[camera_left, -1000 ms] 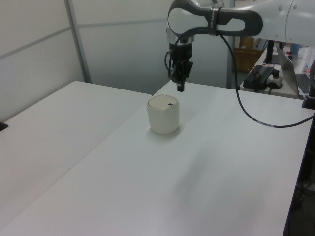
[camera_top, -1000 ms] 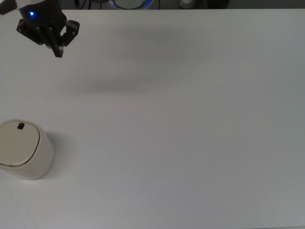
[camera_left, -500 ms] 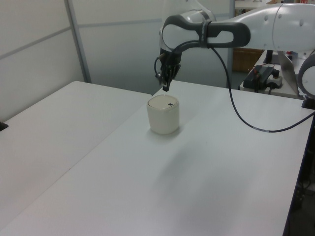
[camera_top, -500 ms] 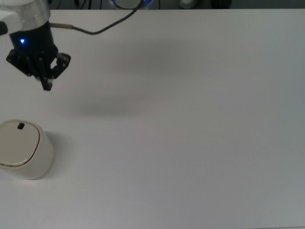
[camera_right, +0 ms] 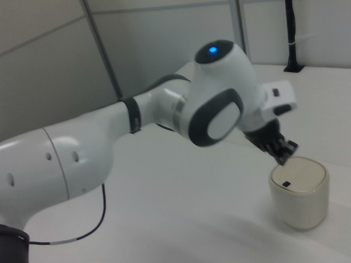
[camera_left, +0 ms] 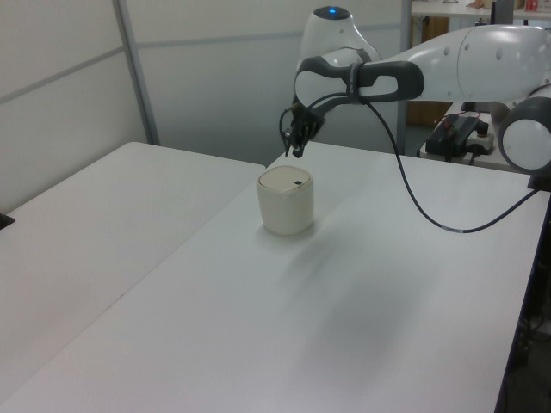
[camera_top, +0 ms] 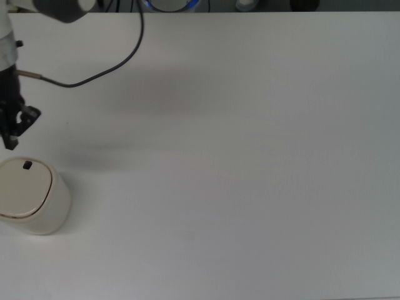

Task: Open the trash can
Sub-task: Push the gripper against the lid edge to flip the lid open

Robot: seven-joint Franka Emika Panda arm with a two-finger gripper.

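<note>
One trash can [camera_top: 28, 195] stands upright on the white worktop [camera_top: 237, 162], at the top view's lower left, cream-white and rounded, with its flat lid [camera_left: 286, 178] down and closed. A tiny black square mark [camera_top: 27, 165] sits on the lid near the rim, on the side toward the end effector. In the left view the trash can is near the worktop's left edge, beside the seam with a second white table [camera_left: 103, 224]. The end effector [camera_top: 10, 145] hangs just above the can's rim on the marked side, its tip pointing down, apart from the lid as far as the right view shows; its fingers look drawn close together, with no gap visible between them and nothing held. A black cable [camera_top: 94, 75] loops from the arm [camera_left: 413, 73] over the worktop.
</note>
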